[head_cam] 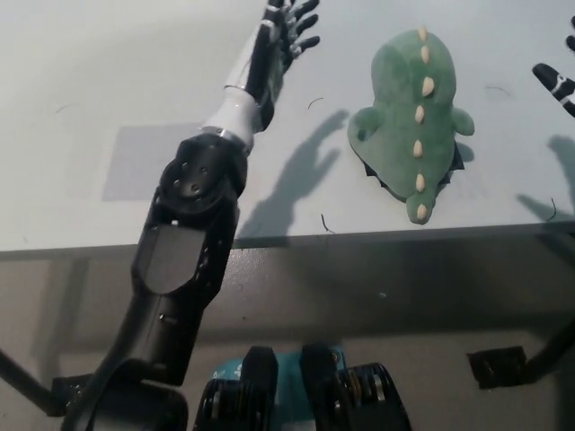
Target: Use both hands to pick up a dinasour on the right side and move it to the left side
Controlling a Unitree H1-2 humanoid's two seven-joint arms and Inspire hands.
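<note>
- A green plush dinosaur (413, 126) with cream spikes lies flat on the pale desk (108, 81), tail toward the near edge.
- The left hand (280, 40) hovers to the dinosaur's left, well apart from it, fingers spread and holding nothing.
- At the frame's right edge, right of the dinosaur, only the right hand's (559, 81) fingertips show; its grip cannot be told.

A pale grey-white table (108, 81) is shown from above, its front edge running across the middle of the view. A green plush dinosaur (413, 126) with cream spikes is laid flat on the right part of the surface, near the front edge. A faint grey rectangular patch (148, 162) is seen at left.
</note>
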